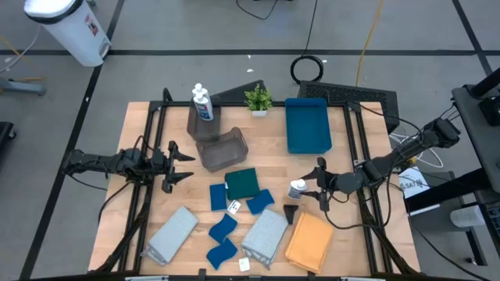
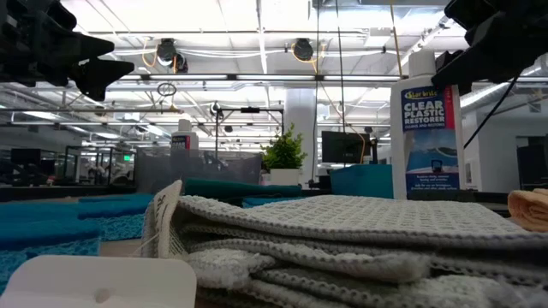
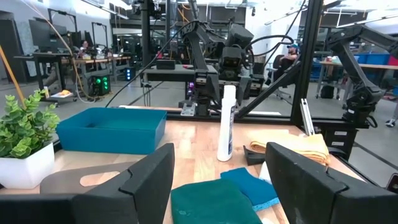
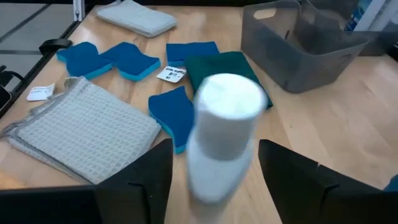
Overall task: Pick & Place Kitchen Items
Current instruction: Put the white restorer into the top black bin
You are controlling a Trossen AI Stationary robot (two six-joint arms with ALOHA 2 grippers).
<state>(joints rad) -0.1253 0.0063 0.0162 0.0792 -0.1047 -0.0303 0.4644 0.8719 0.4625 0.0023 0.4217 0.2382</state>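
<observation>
A small white bottle with a blue label (image 1: 298, 189) stands upright on its base on the wooden table, right of centre; it also shows in the low view (image 2: 425, 128) and the left wrist view (image 3: 227, 124). My right gripper (image 1: 316, 185) is open, with its fingers on either side of the bottle's white cap (image 4: 227, 102) and gaps showing on both sides. My left gripper (image 1: 183, 165) is open and empty at the table's left. A dark green cloth (image 1: 243, 183), several blue sponges (image 1: 223, 228), two grey cloths (image 1: 266, 232) and an orange cloth (image 1: 310, 240) lie flat on the table.
Two more white bottles (image 1: 201, 101) stand in a grey bin at the far side, next to a second grey bin (image 1: 225, 148). A blue tray (image 1: 308, 123) and a potted plant (image 1: 258, 99) are at the far edge. One of the two grey cloths (image 1: 172, 232) lies near left.
</observation>
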